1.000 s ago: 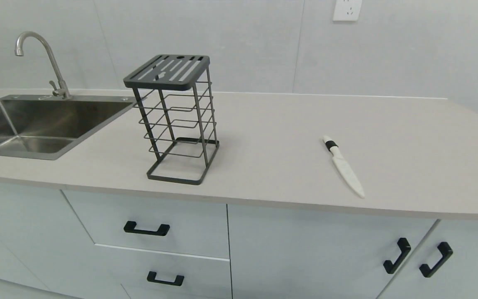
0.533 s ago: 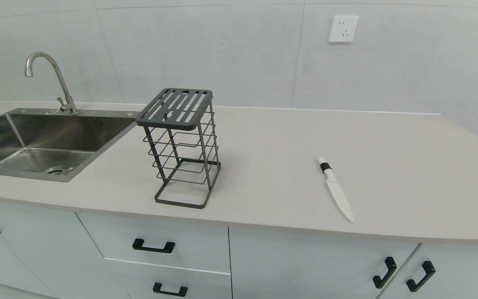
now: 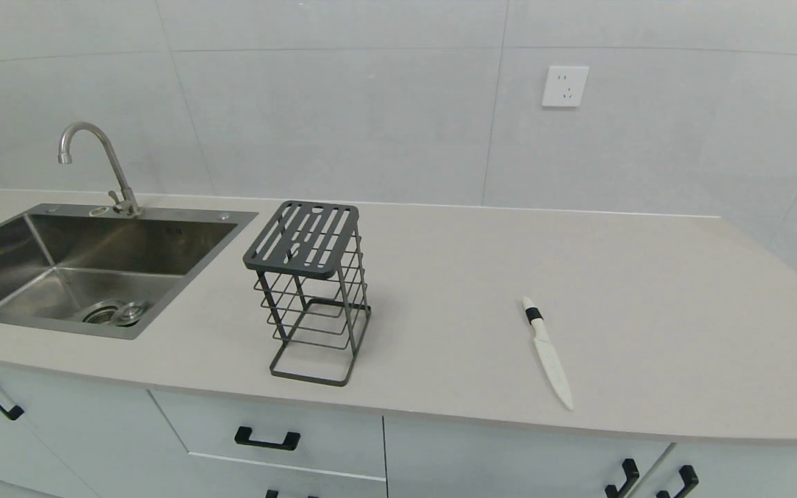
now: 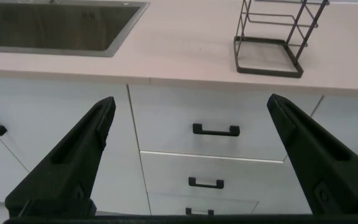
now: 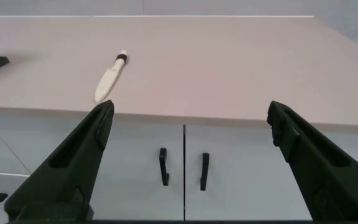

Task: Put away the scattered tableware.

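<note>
Where the knife (image 3: 546, 349) lies: flat on the counter (image 3: 647, 277), right of the rack (image 3: 310, 290), well apart.
Long axis: laid wall-to-front; blade tip toward the front edge, handle toward the wall.
Left gripper (image 4: 191, 106): held wide, facing the drawers (image 4: 216, 149).
Right gripper (image 5: 188, 109): held wide.

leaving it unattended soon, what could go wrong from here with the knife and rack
The knife lies flat, its tip near the front edge of the counter; a poor pinch could nudge it off.
The rack is an open wire frame with narrow top slots; a misaligned blade might tip it.
The open left gripper and right gripper sit above counter height and could catch its edge when lowered.
</note>
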Tool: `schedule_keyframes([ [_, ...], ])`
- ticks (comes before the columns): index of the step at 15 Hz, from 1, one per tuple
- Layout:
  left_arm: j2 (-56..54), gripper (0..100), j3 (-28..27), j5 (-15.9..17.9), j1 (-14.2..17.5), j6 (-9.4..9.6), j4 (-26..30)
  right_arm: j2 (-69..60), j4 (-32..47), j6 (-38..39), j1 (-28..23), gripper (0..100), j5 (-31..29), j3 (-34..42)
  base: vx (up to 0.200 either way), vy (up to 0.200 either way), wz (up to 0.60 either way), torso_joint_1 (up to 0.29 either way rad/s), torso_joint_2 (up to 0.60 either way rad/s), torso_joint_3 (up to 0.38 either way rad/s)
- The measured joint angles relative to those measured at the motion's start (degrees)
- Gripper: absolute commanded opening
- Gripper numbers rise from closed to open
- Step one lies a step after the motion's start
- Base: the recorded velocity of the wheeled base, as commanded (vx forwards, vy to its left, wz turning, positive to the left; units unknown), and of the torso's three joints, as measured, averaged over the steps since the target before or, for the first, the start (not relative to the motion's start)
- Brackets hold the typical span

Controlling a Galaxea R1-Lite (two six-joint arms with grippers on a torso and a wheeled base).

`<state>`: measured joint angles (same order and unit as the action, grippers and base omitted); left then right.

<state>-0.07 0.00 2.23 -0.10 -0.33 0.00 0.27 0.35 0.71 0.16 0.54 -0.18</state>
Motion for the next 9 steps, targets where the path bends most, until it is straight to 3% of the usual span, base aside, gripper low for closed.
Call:
schedule_keyframes([
  [6,0.0,100,0.0,0.0,0.0,0.00,0.0,0.0,0.0,0.0,0.0,100,0.0,0.0,0.000,0.000,0.00,0.304,-0.59,-0.284],
  [9,0.0,100,0.0,0.0,0.1,0.01,0.0,0.0,0.0,-0.1,0.0,100,0.0,0.0,0.000,0.000,0.00,0.129,-0.25,-0.123],
])
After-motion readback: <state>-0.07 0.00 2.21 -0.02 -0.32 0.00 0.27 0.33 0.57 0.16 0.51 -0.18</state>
